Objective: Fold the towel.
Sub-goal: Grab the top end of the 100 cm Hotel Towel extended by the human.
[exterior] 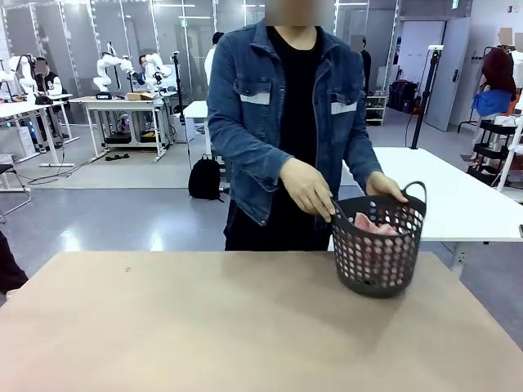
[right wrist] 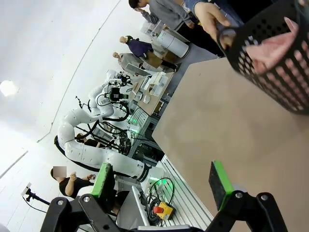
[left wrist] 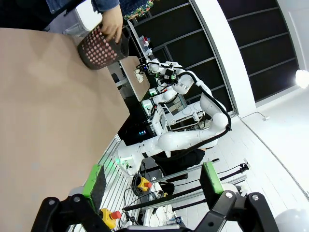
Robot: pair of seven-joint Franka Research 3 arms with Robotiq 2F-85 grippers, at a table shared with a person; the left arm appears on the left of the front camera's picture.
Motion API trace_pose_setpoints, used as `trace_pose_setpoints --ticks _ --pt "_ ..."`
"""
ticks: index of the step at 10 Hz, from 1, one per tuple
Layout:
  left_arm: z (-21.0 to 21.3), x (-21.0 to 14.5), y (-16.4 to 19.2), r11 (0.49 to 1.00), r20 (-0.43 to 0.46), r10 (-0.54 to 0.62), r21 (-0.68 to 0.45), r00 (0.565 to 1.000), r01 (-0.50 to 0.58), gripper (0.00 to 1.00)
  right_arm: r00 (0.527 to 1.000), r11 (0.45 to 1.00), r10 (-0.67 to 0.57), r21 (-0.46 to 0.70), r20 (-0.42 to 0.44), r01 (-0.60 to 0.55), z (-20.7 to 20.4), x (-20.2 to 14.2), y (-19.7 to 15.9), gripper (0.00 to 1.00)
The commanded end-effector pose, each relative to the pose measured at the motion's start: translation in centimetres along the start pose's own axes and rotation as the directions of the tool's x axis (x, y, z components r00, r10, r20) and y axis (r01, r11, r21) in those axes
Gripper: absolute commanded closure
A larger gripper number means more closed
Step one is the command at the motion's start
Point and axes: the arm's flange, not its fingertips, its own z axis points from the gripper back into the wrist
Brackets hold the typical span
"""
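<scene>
grippers: my left gripper (left wrist: pixel 152 181) and right gripper (right wrist: pixel 161 180) both gape open, empty.
towel (exterior: pixel 372 222): bunched in the basket (exterior: pixel 377 265), far right on the bench (exterior: pixel 204 327), person's hands (exterior: pixel 306 189) on its rim.
risk: reaching in now, I'd likely bump those hands or drag the basket along.
views: right wrist catches pink cloth inside; left wrist gets basket wall.

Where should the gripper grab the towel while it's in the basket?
Probably the bunched fold of the towel showing at the basket mouth, coming straight down from above: the walls enclose it on every side. Mind the person's hands on the rim.
</scene>
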Motion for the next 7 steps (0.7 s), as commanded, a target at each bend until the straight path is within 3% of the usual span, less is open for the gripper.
trace_pose_setpoints --ticks 1,7 --pt "0.04 -0.09 -0.01 1.000 -0.008 -0.001 -0.005 1.000 0.001 0.00 1.000 1.000 0.006 0.014 0.005 -0.007 0.03 0.12 0.02 0.00" --pt "0.04 -0.09 -0.01 1.000 -0.008 -0.001 -0.005 1.000 0.001 0.00 1.000 1.000 0.006 0.014 0.005 -0.007 0.03 0.12 0.02 0.00"
